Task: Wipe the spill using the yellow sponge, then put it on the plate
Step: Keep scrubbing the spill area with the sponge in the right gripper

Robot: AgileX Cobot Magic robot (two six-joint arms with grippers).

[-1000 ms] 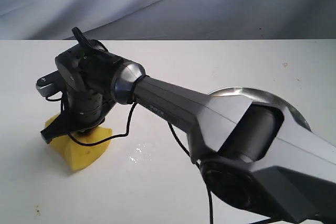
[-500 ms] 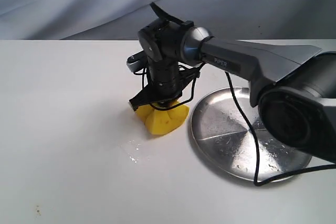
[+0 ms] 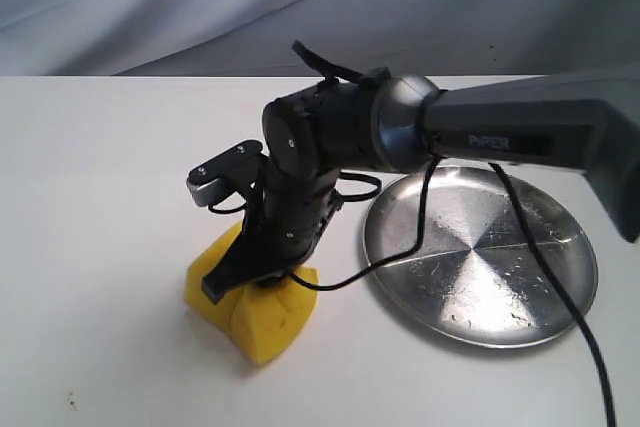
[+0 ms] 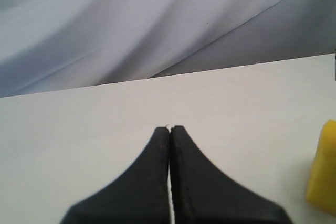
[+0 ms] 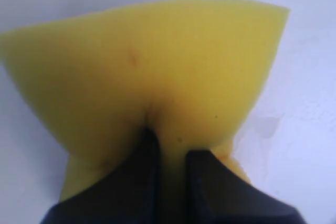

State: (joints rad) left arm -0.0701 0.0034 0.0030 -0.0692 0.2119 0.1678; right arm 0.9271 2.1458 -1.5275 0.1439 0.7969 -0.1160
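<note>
The yellow sponge [image 3: 250,319] rests on the white table, left of the plate [image 3: 520,292], and is squeezed into a folded wedge. My right gripper [image 3: 262,282] reaches across from the right and presses down on it, shut on the sponge [image 5: 157,66], with the foam bulging around both fingers [image 5: 139,166]. The spill does not show in the exterior view; only a faint wet smear [image 5: 268,124] lies beside the sponge in the right wrist view. My left gripper [image 4: 169,128] is shut on nothing, high over bare table, and a sponge edge [image 4: 323,169] shows at the side of its view.
The silver plate holds only scratches and droplets. A black cable [image 3: 400,247] loops from the right arm over the plate's left rim. A grey-blue cloth backdrop [image 3: 320,7] hangs behind the table's far edge.
The right gripper swept the sponge from the far left to beside the plate, then back toward the front left over the spot where the puddle lay. The puddle no longer shows.
</note>
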